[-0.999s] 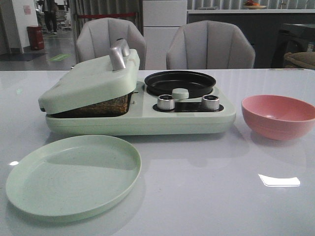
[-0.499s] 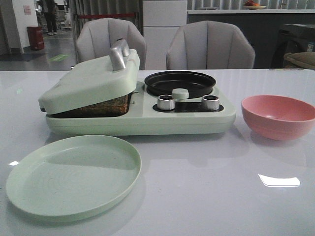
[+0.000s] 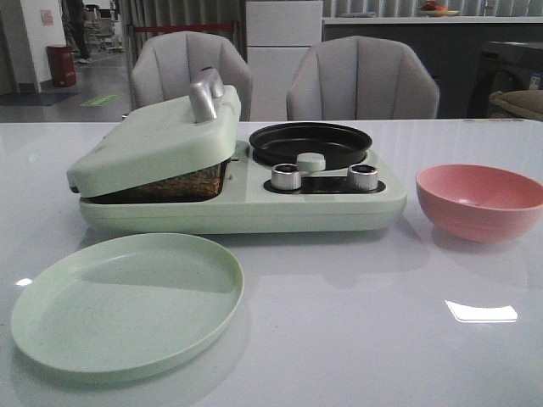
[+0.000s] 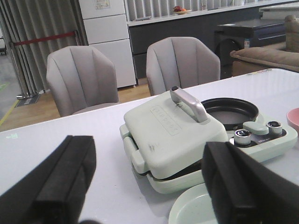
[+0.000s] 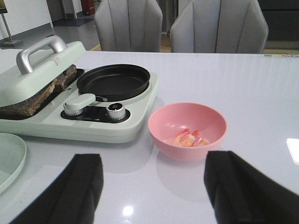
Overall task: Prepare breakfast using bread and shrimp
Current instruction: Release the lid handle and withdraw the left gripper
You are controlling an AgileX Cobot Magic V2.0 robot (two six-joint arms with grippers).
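Observation:
The bread [image 3: 174, 181] lies dark and toasted inside the pale green breakfast maker [image 3: 254, 208], under its lid [image 3: 153, 144], which rests tilted on it; the right wrist view shows the bread's [image 5: 35, 101] edge sticking out. Shrimp [image 5: 190, 138] lie in the pink bowl [image 5: 161, 135], which stands right of the maker [image 3: 479, 212]. My left gripper [image 4: 149, 179] is open above the table, facing the lid [image 4: 173, 130]. My right gripper [image 5: 156, 186] is open and empty, short of the bowl. Neither gripper shows in the front view.
A black round pan [image 3: 310, 142] sits on the maker's right half behind two knobs [image 3: 286, 176]. An empty pale green plate [image 3: 127, 301] lies in front of the maker's left half. Two grey chairs [image 3: 361, 76] stand behind the table.

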